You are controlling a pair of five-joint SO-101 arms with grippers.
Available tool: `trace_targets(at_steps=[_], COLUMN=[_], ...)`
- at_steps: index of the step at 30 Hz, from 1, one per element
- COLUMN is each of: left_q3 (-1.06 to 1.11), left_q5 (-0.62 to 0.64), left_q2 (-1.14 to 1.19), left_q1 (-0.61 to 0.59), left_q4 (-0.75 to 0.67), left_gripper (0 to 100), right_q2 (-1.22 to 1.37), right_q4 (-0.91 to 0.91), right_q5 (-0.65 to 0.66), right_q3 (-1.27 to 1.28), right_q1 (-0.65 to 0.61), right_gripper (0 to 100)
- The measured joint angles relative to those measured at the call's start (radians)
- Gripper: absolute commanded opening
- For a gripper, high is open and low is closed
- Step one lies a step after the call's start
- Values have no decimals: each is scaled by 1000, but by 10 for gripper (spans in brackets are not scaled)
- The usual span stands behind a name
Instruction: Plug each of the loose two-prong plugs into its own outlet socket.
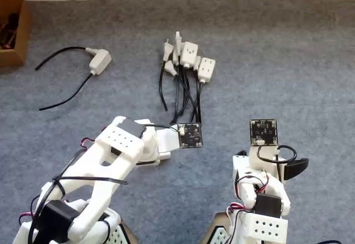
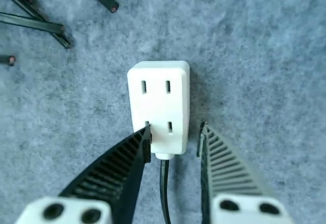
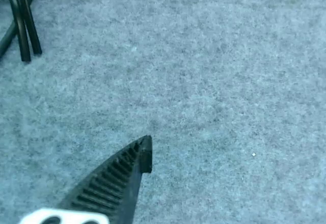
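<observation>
Where one arm leans in over the grey bench, the left claw hangs released astride the cable end of a white outlet socket lying slots-up. One fingertip is over the block, the other just beside it. The right claw sits spread open, well apart from the bunch of plugs.

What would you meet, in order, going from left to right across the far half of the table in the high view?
cardboard box → white connector with black cords → cluster of white sockets and plugs
</observation>
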Motion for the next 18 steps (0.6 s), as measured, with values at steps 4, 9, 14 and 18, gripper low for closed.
trace_targets(at_steps=[4, 9, 14, 18], left_q3=[-12, -58, -78, -78], left_q5=[-66, -83, -86, -40], left_q2=[-2, -83, -212, -298], left_q1=[-6, -54, -77, -169], left_q4=[68, 152, 178, 178], left_gripper=[165, 165, 165, 164], right_q2=[0, 0, 0, 0], right_q4=[0, 0, 0, 0], right_q5=[0, 0, 0, 0], right_q3=[0, 0, 0, 0], right_q1=[0, 0, 0, 0], right_gripper=[583, 583, 583, 583])
